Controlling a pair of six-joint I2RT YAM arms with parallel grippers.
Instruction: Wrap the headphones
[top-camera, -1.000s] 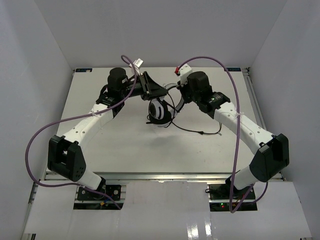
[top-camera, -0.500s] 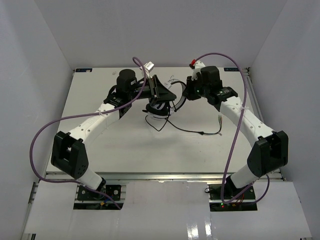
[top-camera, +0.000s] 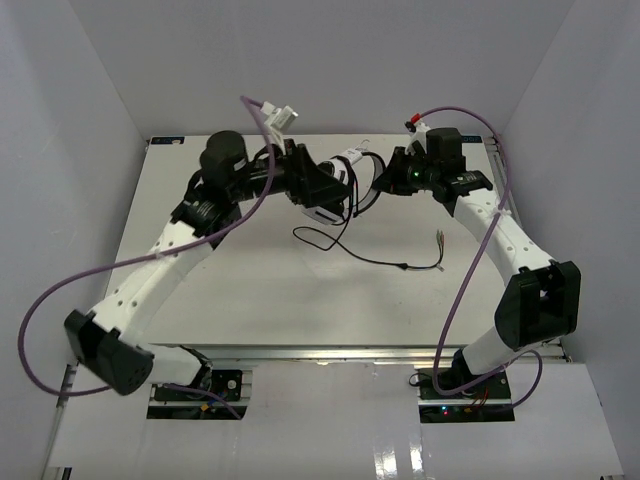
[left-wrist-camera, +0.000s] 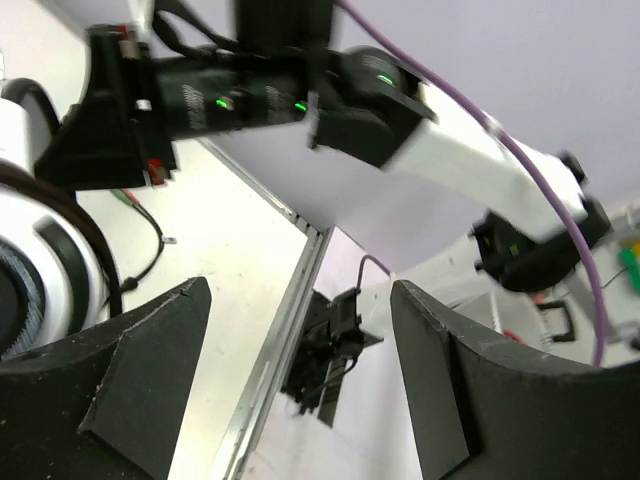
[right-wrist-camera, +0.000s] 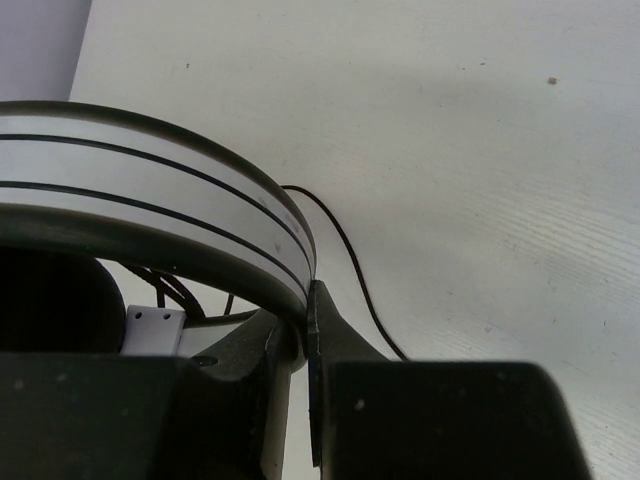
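1. Where the two arms meet over the far middle of the table (top-camera: 250, 300), the headphones (top-camera: 322, 212) hang between the two sets of fingers, with an earcup toward the left arm and the headband toward the right arm.
2. Seen from the right wrist, the headband (right-wrist-camera: 150, 190) is a white curved strip with two thin black lines. It arches across the left half of the view and runs down into the right fingers (right-wrist-camera: 345, 350).
3. The right fingers are closed to a narrow slit and pinch the edge of the headband at their tips.
4. Seen from the left wrist, the white-and-black earcup (left-wrist-camera: 45, 265) sits at the far left edge, just beside and outside the nearer of the left fingers (left-wrist-camera: 150, 370).
5. The left fingers stand wide apart, and nothing shows in the gap between them. Whether the earcup touches the outer face of that finger cannot be told.
6. The thin black cable (top-camera: 375, 262) drops from the earcups, loops on the table below them and trails toward the right arm. Its free end (top-camera: 440, 240) lies on the table, well apart from both sets of fingers.
7. The right arm (left-wrist-camera: 300, 95) fills the upper part of the left wrist view, facing the left fingers.
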